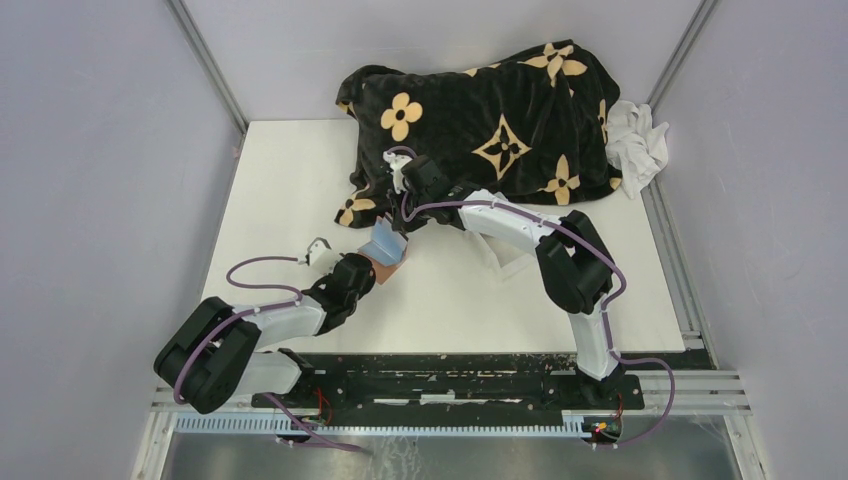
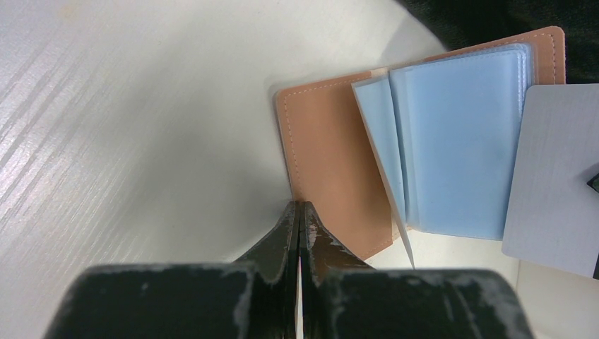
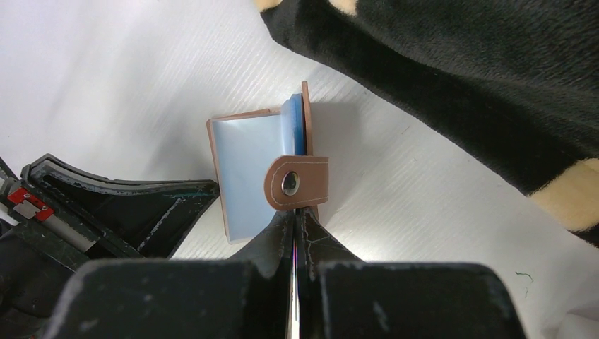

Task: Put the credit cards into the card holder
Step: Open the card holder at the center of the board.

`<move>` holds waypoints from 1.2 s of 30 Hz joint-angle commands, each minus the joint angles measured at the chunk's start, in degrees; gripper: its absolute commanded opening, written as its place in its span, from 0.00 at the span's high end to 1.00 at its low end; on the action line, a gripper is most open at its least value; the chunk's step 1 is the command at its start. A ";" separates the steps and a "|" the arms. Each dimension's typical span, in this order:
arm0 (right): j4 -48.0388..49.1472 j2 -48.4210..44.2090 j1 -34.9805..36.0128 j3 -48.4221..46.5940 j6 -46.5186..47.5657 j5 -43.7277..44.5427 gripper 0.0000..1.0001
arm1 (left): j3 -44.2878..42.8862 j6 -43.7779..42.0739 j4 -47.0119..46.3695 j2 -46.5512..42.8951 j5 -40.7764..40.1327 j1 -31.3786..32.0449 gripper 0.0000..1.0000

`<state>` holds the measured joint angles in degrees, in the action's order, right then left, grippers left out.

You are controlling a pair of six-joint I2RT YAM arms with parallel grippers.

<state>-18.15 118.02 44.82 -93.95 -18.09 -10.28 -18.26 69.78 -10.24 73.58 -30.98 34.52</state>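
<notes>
STEP: loading a card | LEFT: left fingers [image 2: 299,207] closed, pinching the near edge of the open card holder [image 2: 332,155] on the tabletop [image 2: 141,106] | RIGHT: right fingers [image 3: 295,214] closed, seemingly on grey credit card [image 2: 558,169] beside blue sleeves [image 2: 459,141] ahead of the left tips | NEXT: likely slide the card edge-first into a sleeve.

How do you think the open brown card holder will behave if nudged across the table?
Probably floppy: the card holder lies open, its blue plastic sleeves fanning up loosely. Likely light and quick to slide on the smooth white table. Its snap tab sticks out and could catch.
</notes>
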 commanded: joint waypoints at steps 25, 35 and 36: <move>-4.30 -2.27 -0.87 -6.49 2.87 0.16 0.99 | -0.02 -2.37 3.30 1.74 0.55 0.12 0.97; -6.26 -0.72 -0.87 -8.00 3.27 -0.65 0.99 | -0.10 -2.44 3.11 2.00 0.49 0.10 0.97; -6.61 -0.54 -0.78 -8.33 3.36 -0.88 0.99 | -0.11 -2.41 3.12 2.00 0.53 0.10 0.97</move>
<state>-24.88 117.99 44.45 -98.56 -16.03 -10.48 -18.33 69.78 -10.92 74.11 -30.98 34.52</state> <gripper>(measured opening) 0.014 0.032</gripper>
